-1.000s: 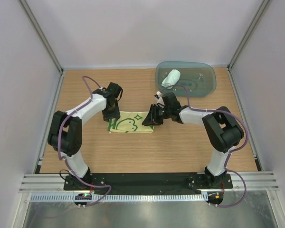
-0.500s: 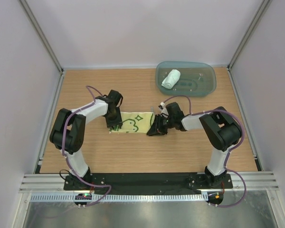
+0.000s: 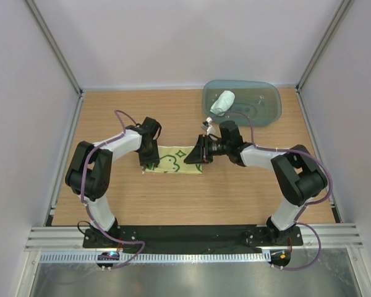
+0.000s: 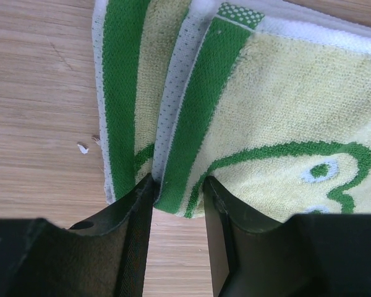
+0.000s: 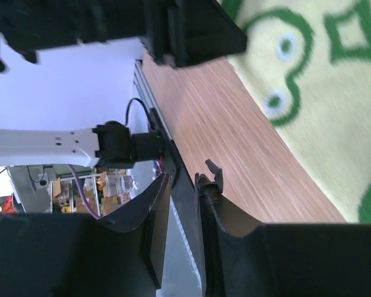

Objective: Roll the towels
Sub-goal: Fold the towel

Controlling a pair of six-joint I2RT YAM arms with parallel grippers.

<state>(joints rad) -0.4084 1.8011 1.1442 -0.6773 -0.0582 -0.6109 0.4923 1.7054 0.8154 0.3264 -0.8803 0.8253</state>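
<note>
Trouble looks most likely at the yellow towel (image 3: 173, 159), which lies folded flat on the table (image 3: 235, 192) between the two arms and is not yet rolled. The left gripper (image 4: 176, 185) stands narrow over the towel's left end, with the green edge of the upper fold between its fingers (image 4: 136, 210). Whether it already pinches that edge I cannot tell. If it catches only the top layer, the fold could peel open instead of turning over, and the roll would start crooked or loose.

The right gripper (image 3: 193, 157) sits at the towel's right end, raised above the table and tilted nearly level, its jaws nearly together with nothing between them. If it does not press the cloth down, the whole towel may slide across the smooth wood when the other end is pulled.

The white towel (image 3: 222, 102) lies rolled in the teal tray (image 3: 266, 108) at the far right, well apart from both arms.

No brand, label or readable writing shows. The yellow towel carries only green line drawings, a round-eyed face and a diamond shape.
</note>
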